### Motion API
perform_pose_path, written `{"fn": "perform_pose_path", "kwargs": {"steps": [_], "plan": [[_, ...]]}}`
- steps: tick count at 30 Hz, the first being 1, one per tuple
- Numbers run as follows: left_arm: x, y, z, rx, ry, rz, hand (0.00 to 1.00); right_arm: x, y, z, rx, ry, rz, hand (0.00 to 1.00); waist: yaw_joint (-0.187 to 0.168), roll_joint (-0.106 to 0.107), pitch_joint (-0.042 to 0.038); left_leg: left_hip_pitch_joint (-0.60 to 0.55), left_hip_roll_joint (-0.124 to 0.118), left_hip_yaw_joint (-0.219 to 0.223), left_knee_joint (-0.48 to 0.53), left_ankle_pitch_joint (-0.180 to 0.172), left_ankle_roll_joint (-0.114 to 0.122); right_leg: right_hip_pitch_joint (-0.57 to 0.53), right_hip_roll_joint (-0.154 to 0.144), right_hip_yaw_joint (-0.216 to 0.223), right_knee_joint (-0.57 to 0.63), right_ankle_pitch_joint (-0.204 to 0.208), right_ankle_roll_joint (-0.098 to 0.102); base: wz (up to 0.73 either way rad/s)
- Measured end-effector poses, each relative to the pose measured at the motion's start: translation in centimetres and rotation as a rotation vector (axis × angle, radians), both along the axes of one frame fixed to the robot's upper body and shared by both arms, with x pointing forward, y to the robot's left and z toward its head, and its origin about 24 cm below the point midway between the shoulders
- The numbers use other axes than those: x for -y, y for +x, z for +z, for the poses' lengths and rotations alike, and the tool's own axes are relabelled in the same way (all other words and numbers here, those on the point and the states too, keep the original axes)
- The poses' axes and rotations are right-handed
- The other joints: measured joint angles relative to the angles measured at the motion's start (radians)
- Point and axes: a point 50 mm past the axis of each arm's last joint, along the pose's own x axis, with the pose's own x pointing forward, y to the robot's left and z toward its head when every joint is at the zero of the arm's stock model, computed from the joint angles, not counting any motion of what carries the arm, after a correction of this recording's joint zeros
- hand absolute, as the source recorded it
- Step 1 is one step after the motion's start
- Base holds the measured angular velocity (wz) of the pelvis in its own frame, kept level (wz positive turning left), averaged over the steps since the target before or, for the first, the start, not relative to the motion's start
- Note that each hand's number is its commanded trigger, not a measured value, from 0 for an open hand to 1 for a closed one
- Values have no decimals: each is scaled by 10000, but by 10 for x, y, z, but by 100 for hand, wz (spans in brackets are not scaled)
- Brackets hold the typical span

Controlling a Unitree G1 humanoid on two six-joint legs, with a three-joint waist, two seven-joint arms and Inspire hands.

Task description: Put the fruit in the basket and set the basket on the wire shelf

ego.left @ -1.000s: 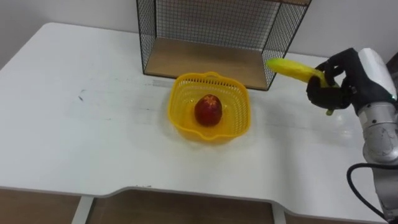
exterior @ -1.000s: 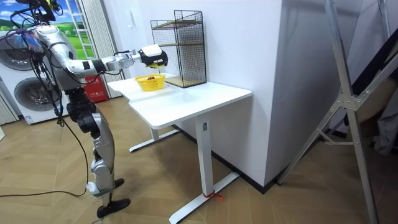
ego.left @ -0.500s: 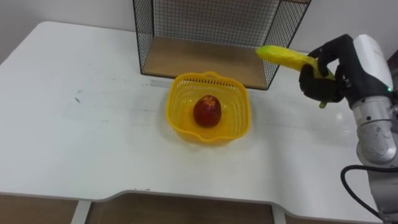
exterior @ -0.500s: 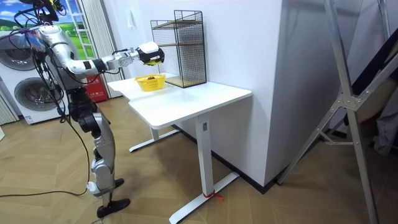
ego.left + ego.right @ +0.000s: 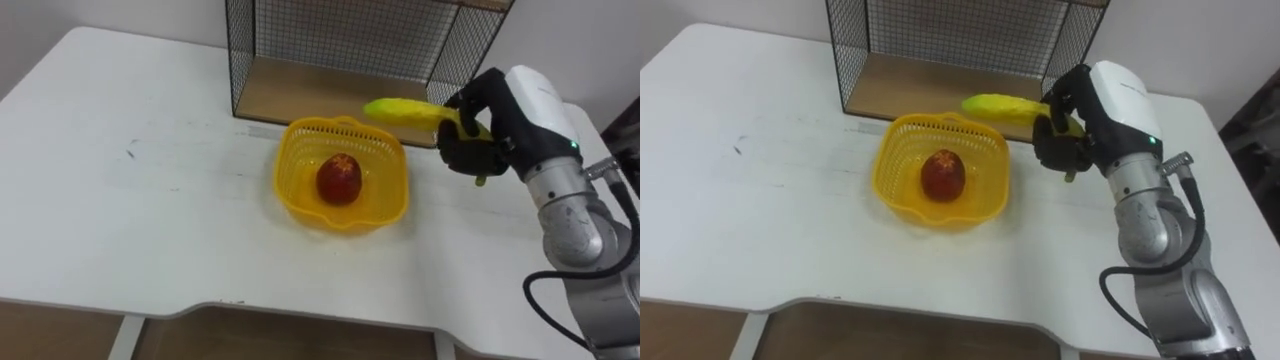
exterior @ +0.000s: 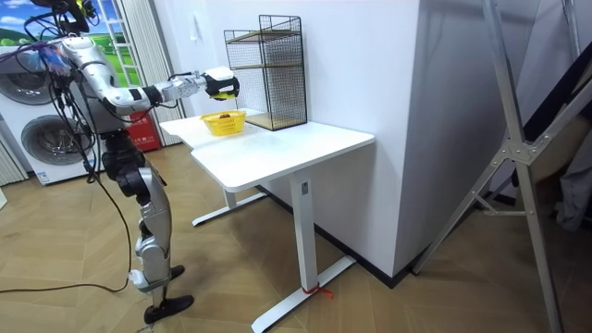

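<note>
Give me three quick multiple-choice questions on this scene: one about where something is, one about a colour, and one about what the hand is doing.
1. Where is the apple?
A) in the basket
B) on a plate
C) on the floor

2. What colour is the basket?
A) white
B) yellow
C) black

3. What is the right hand doing?
A) lying flat and open
B) gripping the basket's rim
C) holding the banana

Answers:
1 A: the apple lies on the bottom of the basket.
2 B: its mesh is yellow, much like the banana.
3 C: the fingers are curled round one end of the banana, whose other end reaches over the basket's far rim.
</note>
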Motion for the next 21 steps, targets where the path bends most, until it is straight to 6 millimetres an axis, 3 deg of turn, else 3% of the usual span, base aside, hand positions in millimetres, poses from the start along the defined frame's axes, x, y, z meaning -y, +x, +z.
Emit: {"fn": "perform_pose_path", "kwargs": {"steps": [6, 21], "plan": [[1, 11, 1, 331, -64, -36, 0, -6, 1, -2, -117, 95, 208, 100, 233, 0, 57, -24, 0, -2, -7, 0, 0, -32, 0, 15, -10, 0, 0, 0], [2, 14, 2, 561, -239, 185, 0, -19, 0, -5, -686, 25, 876, 100, 286, 24, 80, -86, 1, -3, -11, 0, 0, -33, 3, 13, -17, 0, 0, 0]]}}
